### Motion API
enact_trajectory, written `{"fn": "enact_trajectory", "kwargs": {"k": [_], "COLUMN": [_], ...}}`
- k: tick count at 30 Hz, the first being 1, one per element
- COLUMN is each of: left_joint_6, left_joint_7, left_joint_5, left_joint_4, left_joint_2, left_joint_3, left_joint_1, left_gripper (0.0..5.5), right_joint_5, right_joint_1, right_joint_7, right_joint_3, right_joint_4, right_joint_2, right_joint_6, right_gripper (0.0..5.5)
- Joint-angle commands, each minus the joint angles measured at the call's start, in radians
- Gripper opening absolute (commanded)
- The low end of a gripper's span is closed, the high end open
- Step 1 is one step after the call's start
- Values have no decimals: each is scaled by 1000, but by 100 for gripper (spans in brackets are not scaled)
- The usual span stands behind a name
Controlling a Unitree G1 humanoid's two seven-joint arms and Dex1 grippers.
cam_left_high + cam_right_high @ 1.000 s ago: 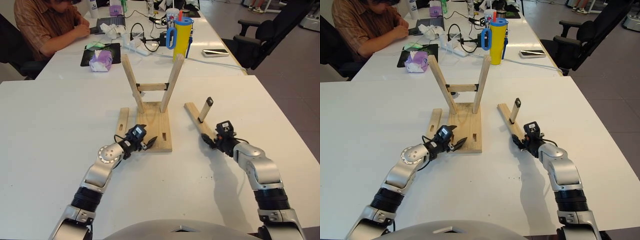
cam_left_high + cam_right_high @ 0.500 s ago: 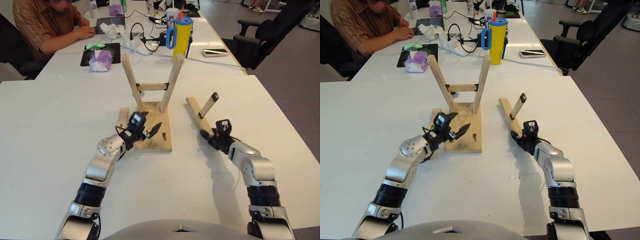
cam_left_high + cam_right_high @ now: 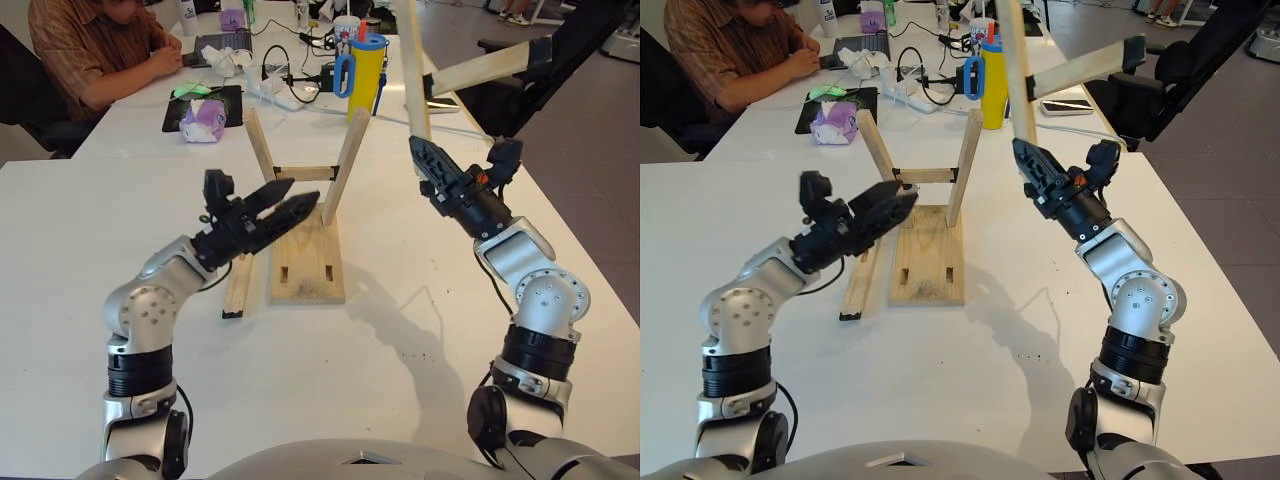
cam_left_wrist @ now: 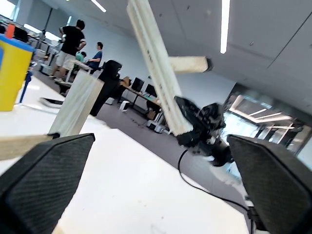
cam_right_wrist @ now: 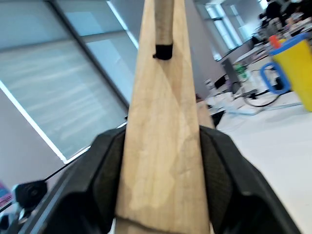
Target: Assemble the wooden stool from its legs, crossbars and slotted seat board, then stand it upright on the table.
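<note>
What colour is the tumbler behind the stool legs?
Yellow tumbler with a blue handle; left eye view.

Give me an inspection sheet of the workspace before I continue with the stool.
Surface: white table, a few dark specks near the front.
Job's things: seat board flat, upright legs and crossbar standing on it; loose leg lying apart on the board's left; raised leg with second crossbar in the air.
Clutter: nothing seen on this table; yellow mug on the far table.
Grippers: left gripper open above the board; right gripper shut on the raised leg.
Cables: black cables on the far table.
Surroundings: office chair at the right.
</note>
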Motion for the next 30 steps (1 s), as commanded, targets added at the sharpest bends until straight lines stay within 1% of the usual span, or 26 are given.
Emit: {"fn": "enact_trajectory", "kwargs": {"k": [1, 5, 8, 10, 11, 12, 19, 26, 30], "left_joint_6": [66, 107, 119, 137, 145, 149, 163, 182, 190], "left_joint_7": [66, 116, 126, 122, 120, 120, 118, 102, 88], "left_joint_5": [-148, -235, -255, -272, -279, -284, -314, -354, -350], "left_joint_4": [10, 66, 80, 78, 76, 75, 74, 54, 51], "left_joint_2": [-8, -18, -13, -8, -7, -7, -2, 22, 48], "left_joint_3": [39, 35, 21, 10, 5, 1, -9, -12, -21], "left_joint_1": [-54, -94, -95, -90, -90, -92, -100, -85, -69], "left_gripper": [540, 540, 540, 540, 518, 513, 417, 296, 237], "right_joint_5": [114, 161, 168, 160, 160, 163, 160, 129, 129], "right_joint_1": [18, 25, 15, 6, 3, 2, 9, 7, 0], "right_joint_7": [144, 269, 320, 372, 392, 407, 486, 548, 558], "right_joint_3": [57, 79, 93, 122, 134, 142, 196, 223, 223], "right_joint_4": [-5, 29, 54, 71, 76, 79, 57, 53, 61], "right_joint_2": [-114, -199, -229, -257, -266, -273, -298, -343, -350], "right_joint_6": [151, 228, 249, 268, 278, 287, 317, 309, 303], "right_gripper": [205, 205, 205, 205, 205, 205, 205, 205, 205]}}
